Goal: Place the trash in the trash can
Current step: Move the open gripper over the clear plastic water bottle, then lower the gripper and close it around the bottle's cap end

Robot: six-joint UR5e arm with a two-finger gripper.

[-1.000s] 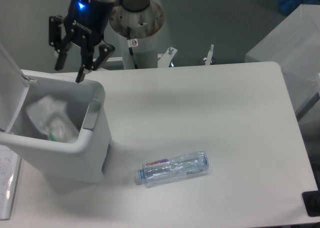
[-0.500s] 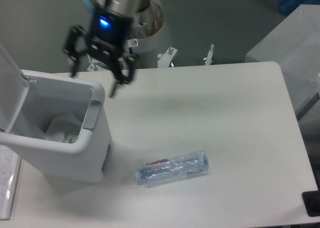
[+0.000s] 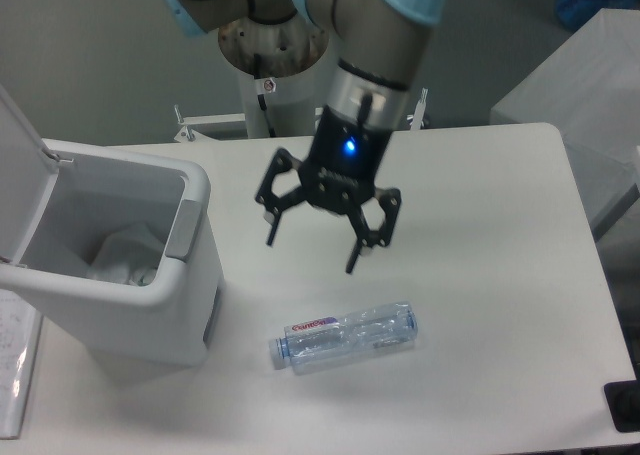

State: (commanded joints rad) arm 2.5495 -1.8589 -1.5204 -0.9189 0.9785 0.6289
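A clear plastic bottle (image 3: pixel 345 336) with a red-and-white label lies on its side on the white table, cap end to the left. My gripper (image 3: pixel 312 257) hangs open above the table, well above and slightly left of the bottle, with nothing between its fingers. The white trash can (image 3: pixel 190 305) stands at the left with its lid swung open. A crumpled clear wrapper (image 3: pixel 125 257) lies inside it near the bottom.
The arm's base column (image 3: pixel 272 50) stands behind the table's far edge. A grey box (image 3: pixel 590 85) sits off the table at the right. A flat white sheet or tray (image 3: pixel 15 365) lies at the table's left front corner.
The gripper has swung from above the trash can's rim to the right and forward, and now hangs over the middle of the table near the bottle. The wrapper has settled lower in the can.
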